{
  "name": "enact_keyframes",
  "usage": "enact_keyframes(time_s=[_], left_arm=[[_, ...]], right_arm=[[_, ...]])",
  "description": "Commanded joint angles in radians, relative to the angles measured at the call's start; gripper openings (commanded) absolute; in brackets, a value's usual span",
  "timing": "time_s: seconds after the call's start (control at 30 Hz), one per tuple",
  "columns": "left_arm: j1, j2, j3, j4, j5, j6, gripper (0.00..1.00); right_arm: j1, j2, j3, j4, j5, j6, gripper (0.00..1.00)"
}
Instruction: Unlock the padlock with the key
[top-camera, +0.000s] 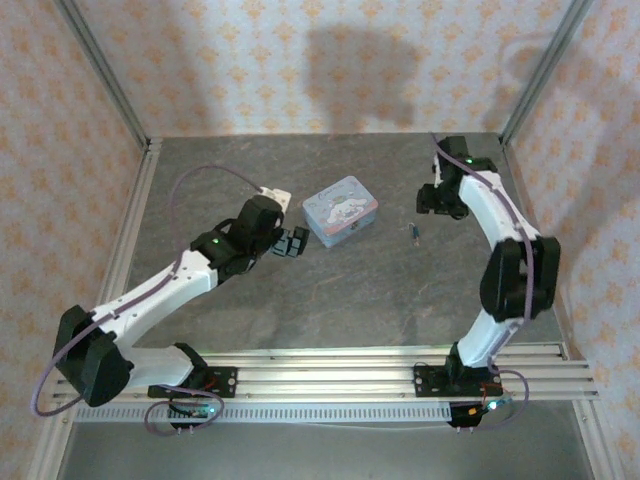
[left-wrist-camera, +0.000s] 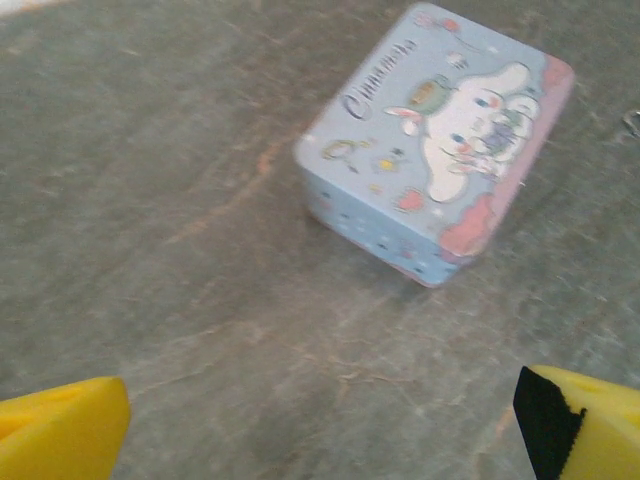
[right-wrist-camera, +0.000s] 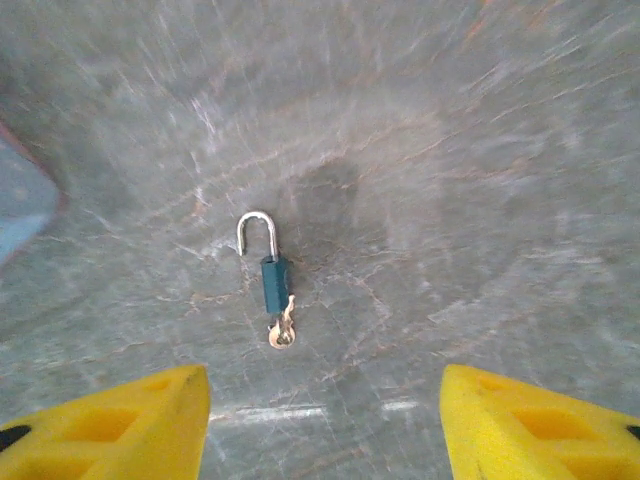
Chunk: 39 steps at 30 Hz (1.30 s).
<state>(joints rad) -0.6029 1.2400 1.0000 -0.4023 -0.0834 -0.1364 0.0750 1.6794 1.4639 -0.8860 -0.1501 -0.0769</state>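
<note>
The padlock (right-wrist-camera: 273, 285) lies flat on the grey table, a small teal body with its silver shackle (right-wrist-camera: 256, 232) raised and one leg free of the body. The key (right-wrist-camera: 282, 330) lies at the body's lower end, its pale round head on the table. I cannot tell whether its blade sits in the lock. My right gripper (right-wrist-camera: 325, 410) hovers above them, open, holding nothing. From above, the padlock (top-camera: 414, 232) is a small dark speck just below the right gripper (top-camera: 432, 200). My left gripper (top-camera: 296, 243) is open and holds nothing.
A pastel blue-pink tin (top-camera: 341, 210) with a white cartoon character stands mid-table, just right of the left gripper, and sits upper right in the left wrist view (left-wrist-camera: 440, 140). Metal frame posts and patterned walls close in the table on three sides.
</note>
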Motion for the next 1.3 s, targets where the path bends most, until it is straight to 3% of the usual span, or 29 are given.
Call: enact_keyframes(time_s=[0.0, 0.13, 0.17, 0.2, 0.3, 0.53, 0.73, 0.9, 1.27], left_arm=[[0.051, -0.068, 0.053, -0.060, -0.104, 0.066, 1.00], [0.184, -0.098, 0.037, -0.042, -0.068, 0.051, 1.00], [0.244, -0.099, 0.031, -0.037, -0.007, 0.029, 1.00], [0.302, -0.097, 0.022, -0.028, 0.047, 0.001, 1.00], [0.410, -0.093, -0.044, 0.043, 0.072, -0.025, 1.00], [0.519, -0.133, -0.321, 0.322, -0.163, 0.022, 1.00], [0.522, -0.211, -0.582, 0.666, -0.201, 0.086, 1.00], [0.522, -0.206, -0.740, 0.974, -0.127, 0.121, 1.00], [0.523, -0.015, -0.723, 1.149, -0.049, 0.185, 1.00]], right_arm=[[-0.007, -0.154, -0.100, 0.059, 0.086, -0.001, 0.64], [-0.007, -0.392, -0.361, 0.298, 0.207, 0.057, 0.70], [-0.007, -0.453, -0.430, 0.357, 0.246, 0.085, 0.79], [-0.007, -0.490, -0.496, 0.407, 0.274, 0.109, 1.00], [-0.007, -0.639, -0.658, 0.548, 0.334, 0.148, 0.99], [-0.007, -0.812, -1.052, 1.041, 0.402, 0.137, 0.99], [-0.007, -0.723, -1.192, 1.343, 0.391, 0.108, 0.99], [-0.007, -0.642, -1.234, 1.507, 0.421, 0.118, 0.99], [-0.007, -0.414, -1.219, 1.744, 0.417, 0.089, 0.99]])
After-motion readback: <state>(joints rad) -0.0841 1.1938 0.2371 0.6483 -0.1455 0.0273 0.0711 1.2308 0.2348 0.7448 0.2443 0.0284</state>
